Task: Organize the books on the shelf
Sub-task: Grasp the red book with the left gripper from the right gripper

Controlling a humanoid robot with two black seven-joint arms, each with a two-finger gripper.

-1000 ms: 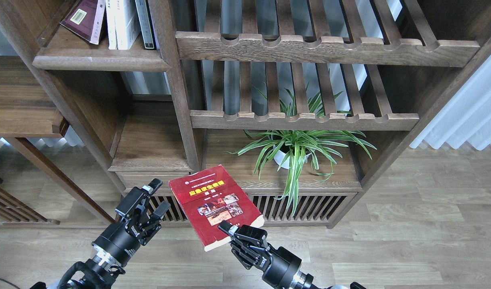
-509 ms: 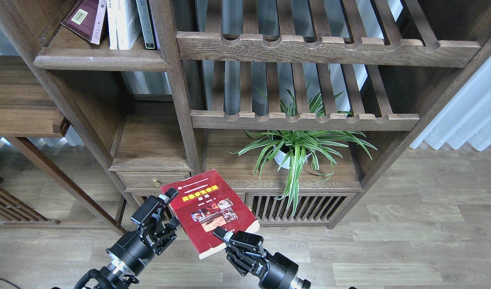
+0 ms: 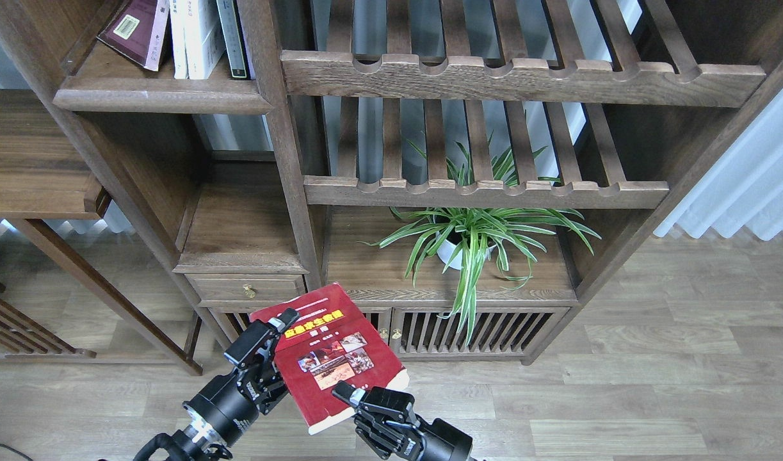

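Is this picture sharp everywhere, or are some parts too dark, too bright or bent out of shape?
Head view: mostly sharp, the red book crisp enough to show its photos, though its title stays too small to read. Head view: daylight washes out the white curtain at right, while the bookcase recess under the upper shelf falls into deep shadow. Head view: the uprights splay outward, a wide-lens effect.

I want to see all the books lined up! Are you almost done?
Not quite. One maroon book already leans on the top shelf beside the thin volumes. The red book is in hand, off the shelf: right tool grips its lower edge, left tool at its left edge. It needs shelving.
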